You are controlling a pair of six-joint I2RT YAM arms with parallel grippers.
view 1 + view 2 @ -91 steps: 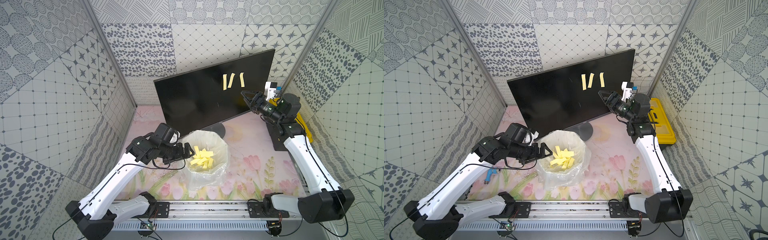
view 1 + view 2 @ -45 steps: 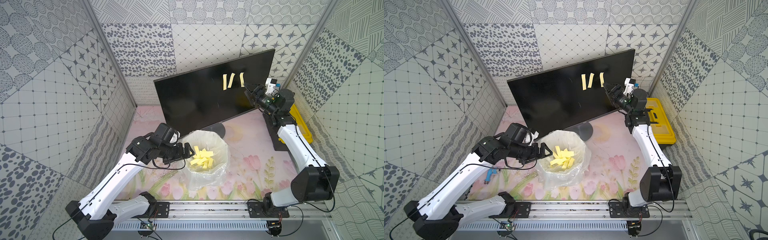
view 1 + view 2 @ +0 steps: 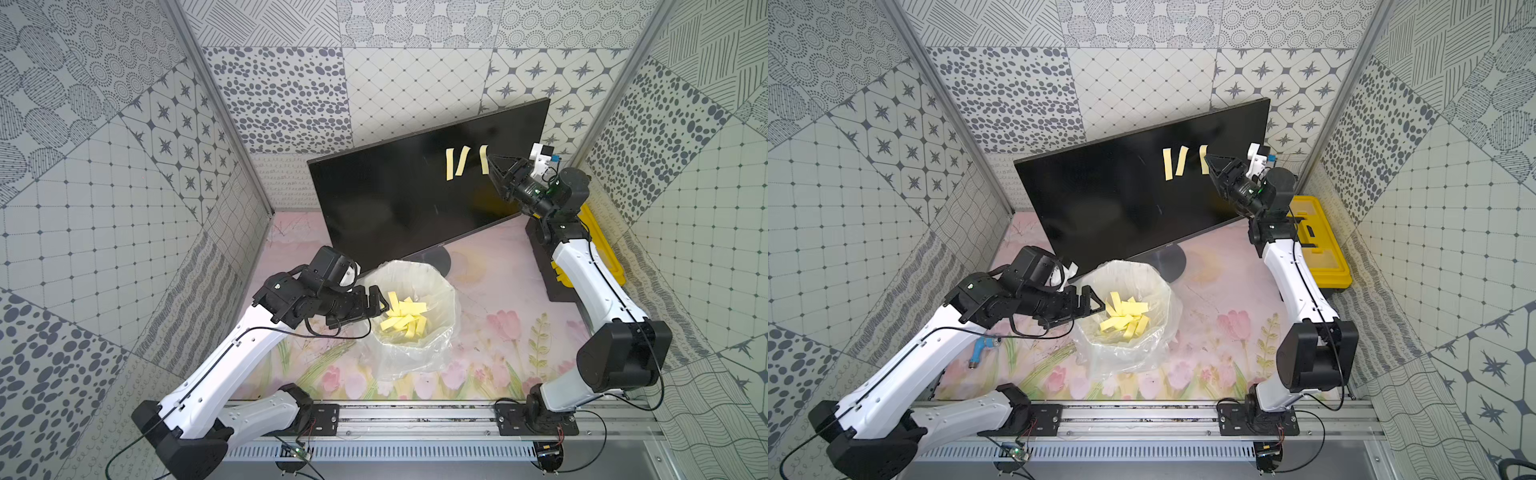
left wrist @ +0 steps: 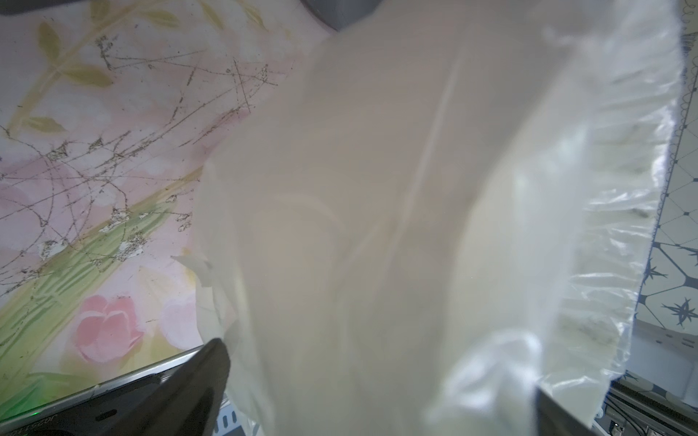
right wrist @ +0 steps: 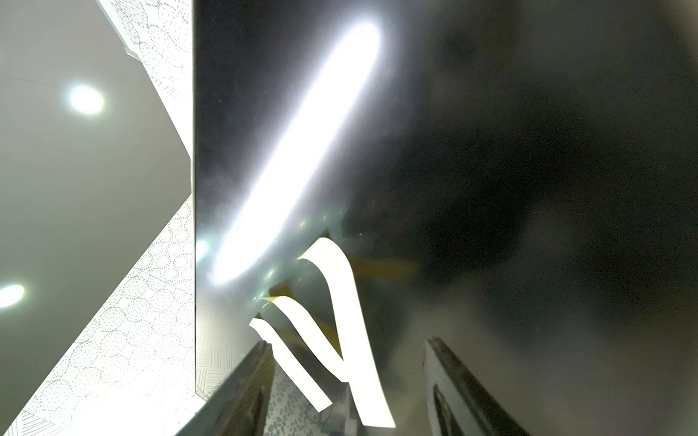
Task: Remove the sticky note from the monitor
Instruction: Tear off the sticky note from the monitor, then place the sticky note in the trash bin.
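The black monitor (image 3: 395, 199) (image 3: 1108, 195) stands at the back with three yellow sticky note strips on its upper right screen. The rightmost sticky note (image 3: 484, 159) (image 3: 1202, 156) curls off the glass. My right gripper (image 3: 494, 164) (image 3: 1210, 161) is open at this strip. In the right wrist view that sticky note (image 5: 355, 339) lies between the two fingers of the right gripper (image 5: 347, 341), which stand apart from it. My left gripper (image 3: 380, 305) (image 3: 1094, 305) is open at the rim of the clear bag, whose film fills the space inside the left gripper (image 4: 377, 370).
The clear plastic bag (image 3: 446, 291) (image 3: 1167, 291) in front of the monitor's round stand holds several yellow strips. A yellow-and-black toolbox (image 3: 1316, 245) sits at the right wall, behind my right arm. A small blue object (image 3: 978, 349) lies under my left arm.
My right arm has swung up and in toward the screen, bringing its gripper to the rightmost strip, and its jaws have narrowed a little. The left arm has not moved.
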